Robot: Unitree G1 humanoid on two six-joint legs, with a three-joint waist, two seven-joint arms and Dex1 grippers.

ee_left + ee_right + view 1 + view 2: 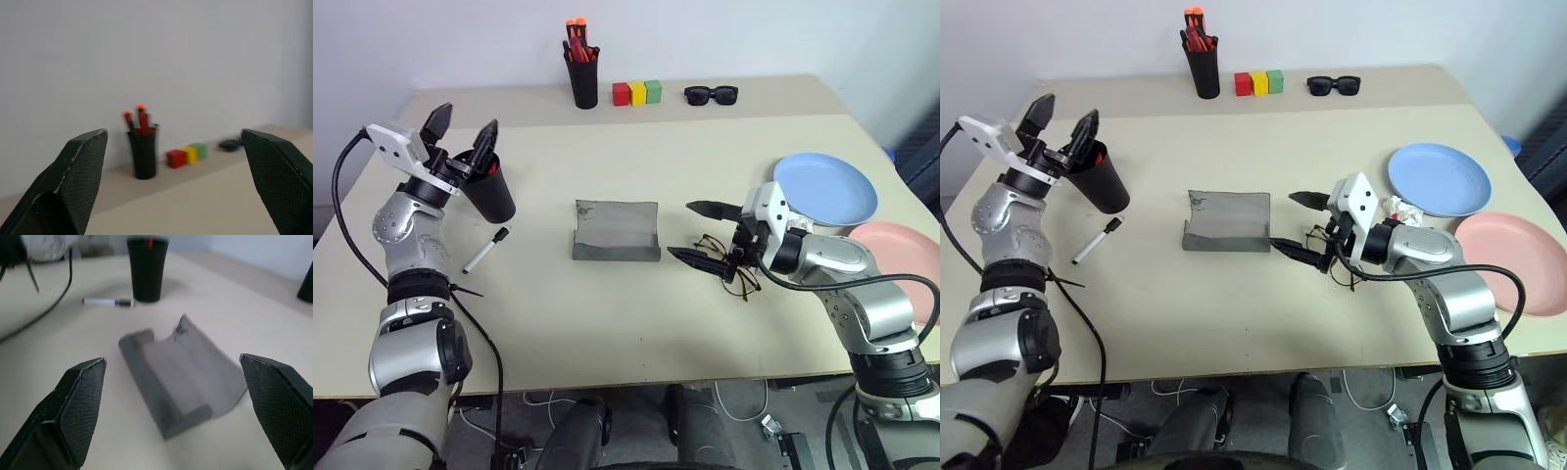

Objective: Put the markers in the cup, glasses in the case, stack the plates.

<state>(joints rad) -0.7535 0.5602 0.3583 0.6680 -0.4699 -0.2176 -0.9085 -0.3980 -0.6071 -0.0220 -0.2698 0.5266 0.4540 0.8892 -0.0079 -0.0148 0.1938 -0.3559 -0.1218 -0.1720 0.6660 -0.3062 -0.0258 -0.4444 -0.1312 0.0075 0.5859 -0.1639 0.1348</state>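
Glasses right of the grey case

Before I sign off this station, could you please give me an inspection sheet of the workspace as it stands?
Surface: beige table, no spills seen.
Job's things: black cup with a red tip inside; white marker lying beside it; grey case open; glasses on the table; blue plate and pink plate side by side, unstacked.
Clutter: pen holder, coloured blocks, sunglasses.
Grippers: left gripper open over the cup; right gripper open by the glasses.
Cables: black cable along the left arm.
Surroundings: plain wall.
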